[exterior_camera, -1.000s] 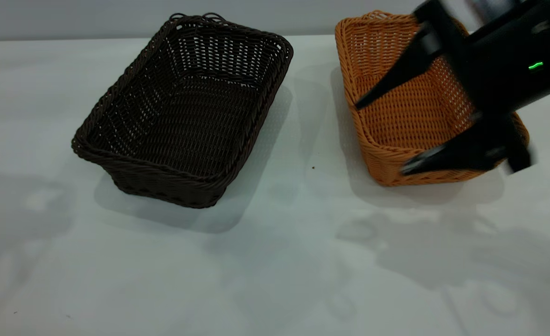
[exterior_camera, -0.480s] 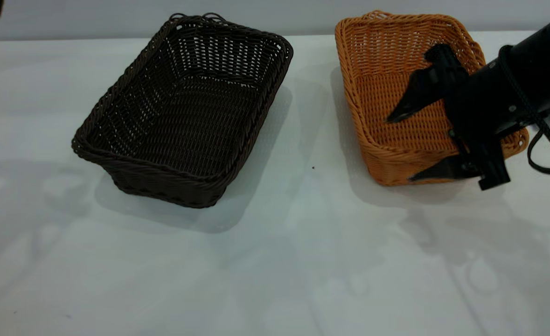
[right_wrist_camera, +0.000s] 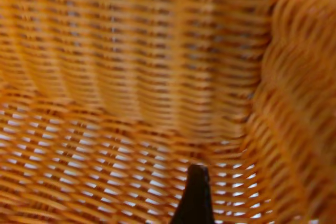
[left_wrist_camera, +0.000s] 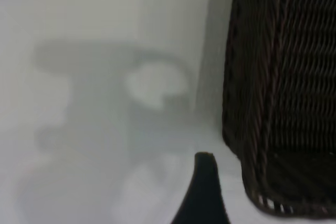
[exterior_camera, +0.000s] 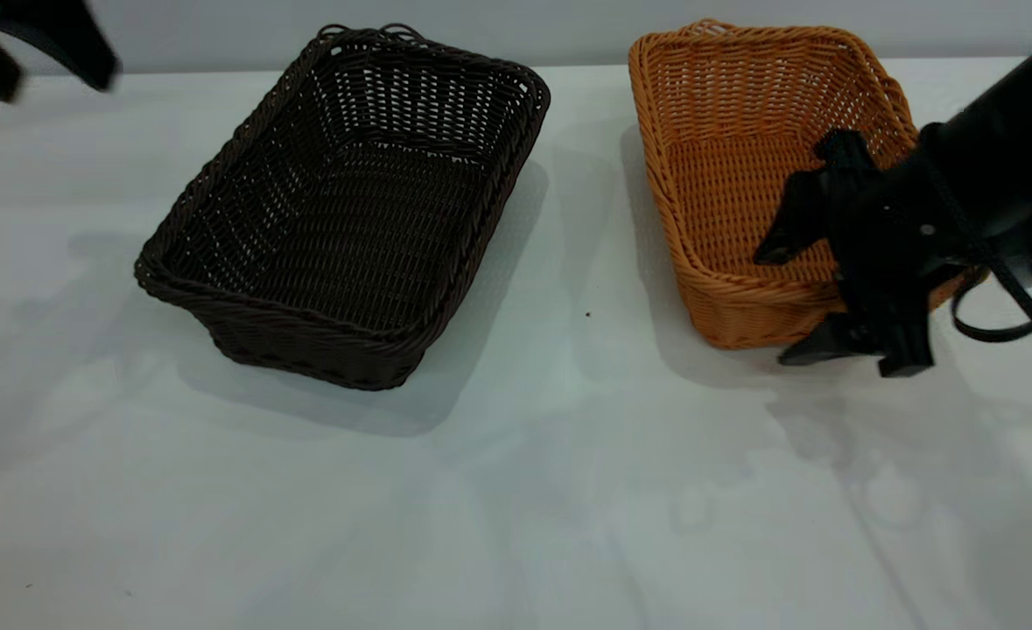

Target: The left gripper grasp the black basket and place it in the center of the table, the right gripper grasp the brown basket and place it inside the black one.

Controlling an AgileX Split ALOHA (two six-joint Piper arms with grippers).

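The black basket (exterior_camera: 340, 210) stands left of centre on the table (exterior_camera: 516, 490). The brown basket (exterior_camera: 743, 166) stands to its right, a gap of bare table between them. My right gripper (exterior_camera: 794, 302) is open and straddles the brown basket's near wall by its right corner, one finger inside and one outside. In the right wrist view one finger (right_wrist_camera: 194, 198) hangs over the orange weave (right_wrist_camera: 131, 77). My left gripper (exterior_camera: 34, 48) is open, high at the far left, apart from the black basket. The left wrist view shows one finger (left_wrist_camera: 205, 192) beside the black basket's outer wall (left_wrist_camera: 283, 93).
A grey wall runs along the table's far edge, just behind both baskets. The right arm's black cable (exterior_camera: 1006, 306) loops over the table right of the brown basket. Bare table lies in front of the baskets.
My right gripper has come down and toward the near side, from above the brown basket to astride its near wall. My left gripper has come into view at the far left.
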